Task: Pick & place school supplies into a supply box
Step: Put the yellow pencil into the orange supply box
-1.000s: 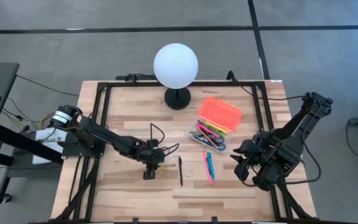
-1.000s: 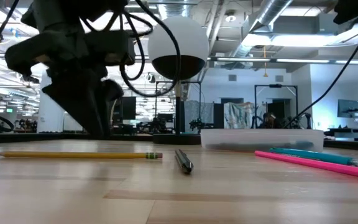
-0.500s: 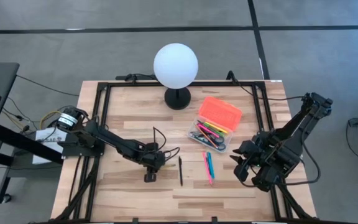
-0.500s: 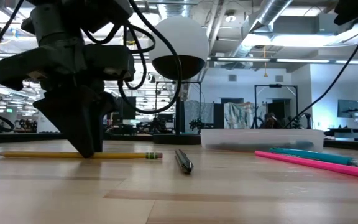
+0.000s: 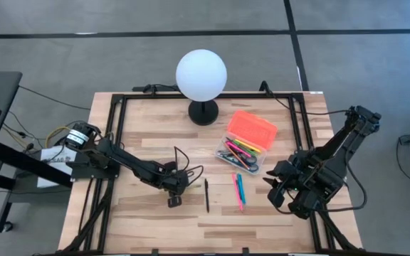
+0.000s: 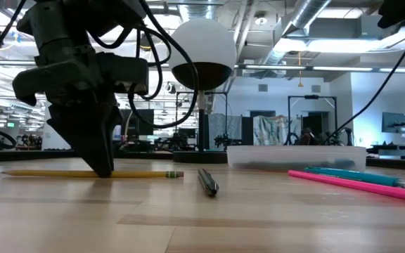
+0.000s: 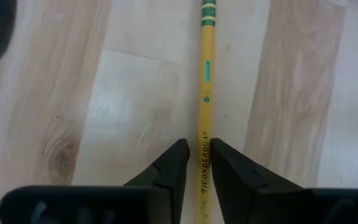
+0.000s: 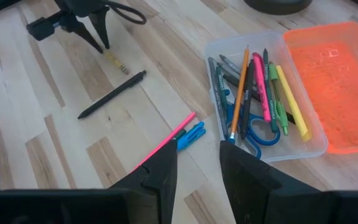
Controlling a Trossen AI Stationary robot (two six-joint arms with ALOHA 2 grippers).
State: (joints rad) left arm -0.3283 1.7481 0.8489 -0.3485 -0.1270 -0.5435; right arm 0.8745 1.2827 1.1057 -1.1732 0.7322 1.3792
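From above, the left hand (image 5: 174,202) sits on the counter (image 5: 148,220) well left of the supply box (image 5: 246,142), beside the black pen (image 5: 206,195); the right hand (image 5: 276,189) waits just right of the box, fingers apart and empty. At counter level, the left hand's tips meet the yellow pencil (image 6: 90,173). Its wrist camera shows both fingers (image 7: 173,168) straddling the pencil, nearly pinching but perhaps not yet clamped. Gripped off-centre, the pencil could tilt or roll free when lifted.
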